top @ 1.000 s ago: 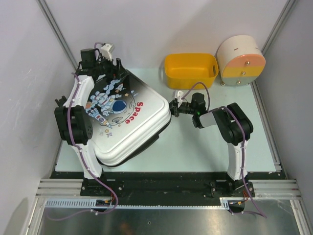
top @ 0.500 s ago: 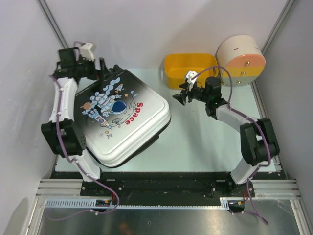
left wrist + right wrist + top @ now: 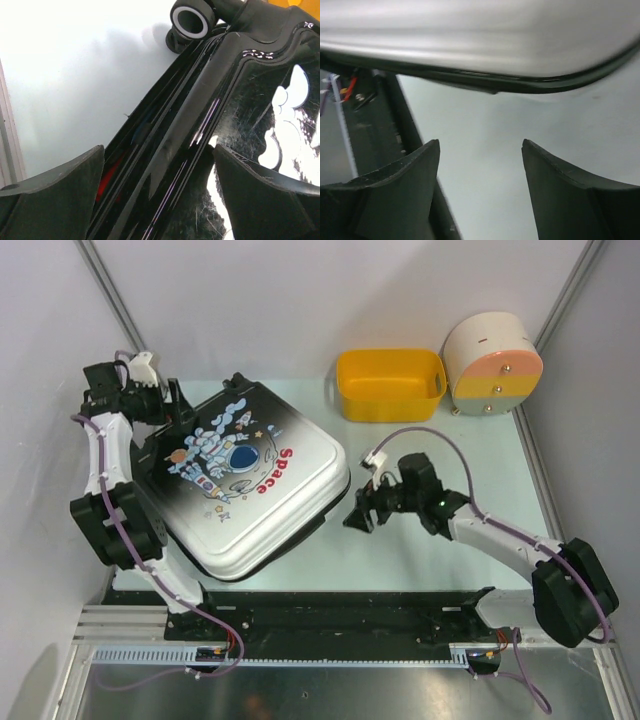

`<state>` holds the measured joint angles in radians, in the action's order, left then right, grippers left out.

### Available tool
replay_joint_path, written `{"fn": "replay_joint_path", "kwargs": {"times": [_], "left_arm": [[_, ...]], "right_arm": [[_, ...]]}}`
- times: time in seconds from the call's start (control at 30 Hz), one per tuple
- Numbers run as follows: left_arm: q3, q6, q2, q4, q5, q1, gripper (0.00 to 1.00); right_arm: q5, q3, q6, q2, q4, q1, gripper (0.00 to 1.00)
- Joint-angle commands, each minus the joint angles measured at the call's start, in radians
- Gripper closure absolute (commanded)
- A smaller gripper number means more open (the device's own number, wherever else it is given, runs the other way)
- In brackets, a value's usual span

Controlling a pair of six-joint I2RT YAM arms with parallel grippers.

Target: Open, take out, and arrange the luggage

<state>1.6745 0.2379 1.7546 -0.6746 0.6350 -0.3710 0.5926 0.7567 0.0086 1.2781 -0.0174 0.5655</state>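
Black-to-white luggage (image 3: 255, 480), apparently closed.

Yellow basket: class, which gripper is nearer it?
Right. The right gripper hangs on the near side of the yellow basket; the left gripper is across the luggage, at its far-left corner.

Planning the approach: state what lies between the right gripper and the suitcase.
Top view: only bare pale-green tabletop between right gripper and black-to-white hard-shell astronaut-print suitcase.

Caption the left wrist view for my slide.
Open left gripper frames the glossy black edge of the suitcase, wheel beyond.
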Motion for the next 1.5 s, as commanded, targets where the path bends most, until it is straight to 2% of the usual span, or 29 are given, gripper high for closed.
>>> {"fn": "replay_joint_path", "kwargs": {"times": [0.0, 0.13, 0.33, 0.47, 0.77, 0.9, 0.97, 1.07, 1.17, 1.23, 1.4, 1.47], "left_arm": [[-0.09, 0.086, -0.027, -0.031, 0.015, 0.0, 0.07], [-0.203, 0.107, -0.078, -0.034, 0.032, -0.026, 0.12], [-0.402, 0.161, -0.176, -0.034, 0.052, -0.12, 0.21], [-0.496, 0.192, -0.26, -0.042, 0.066, -0.175, 0.28], [-0.703, 0.228, -0.495, -0.054, 0.054, -0.226, 0.33], [-0.713, 0.198, -0.54, -0.056, 0.086, -0.226, 0.28], [-0.684, 0.163, -0.537, -0.054, 0.107, -0.226, 0.26], [-0.641, 0.103, -0.52, -0.056, 0.144, -0.226, 0.24], [-0.615, 0.075, -0.544, -0.056, 0.172, -0.227, 0.18], [-0.596, 0.08, -0.607, -0.056, 0.167, -0.226, 0.14], [-0.562, 0.219, -0.782, -0.141, 0.085, -0.227, 0.05], [-0.55, 0.262, -0.835, -0.224, 0.034, -0.226, 0.02]], "right_arm": [[-0.068, -0.037, 0.192, 0.007, 0.124, 0.123, 0.28], [-0.125, -0.04, 0.244, 0.116, 0.265, 0.145, 0.28], [-0.206, -0.033, 0.205, 0.202, 0.468, 0.137, 0.29], [-0.192, 0.056, 0.168, 0.295, 0.501, 0.114, 0.29], [-0.198, 0.459, 0.064, 0.611, 0.525, 0.05, 0.3], [-0.259, 0.666, 0.007, 0.753, 0.528, 0.043, 0.29], [-0.348, 0.816, 0.019, 0.839, 0.514, 0.027, 0.3], [-0.381, 0.976, 0.05, 0.917, 0.516, -0.006, 0.31], [-0.352, 1.029, 0.051, 0.911, 0.488, -0.013, 0.3], [-0.306, 0.992, 0.033, 0.874, 0.464, -0.007, 0.3], [-0.255, 0.759, -0.006, 0.639, 0.413, 0.011, 0.27], [-0.258, 0.698, 0.013, 0.575, 0.309, 0.017, 0.26]]}}
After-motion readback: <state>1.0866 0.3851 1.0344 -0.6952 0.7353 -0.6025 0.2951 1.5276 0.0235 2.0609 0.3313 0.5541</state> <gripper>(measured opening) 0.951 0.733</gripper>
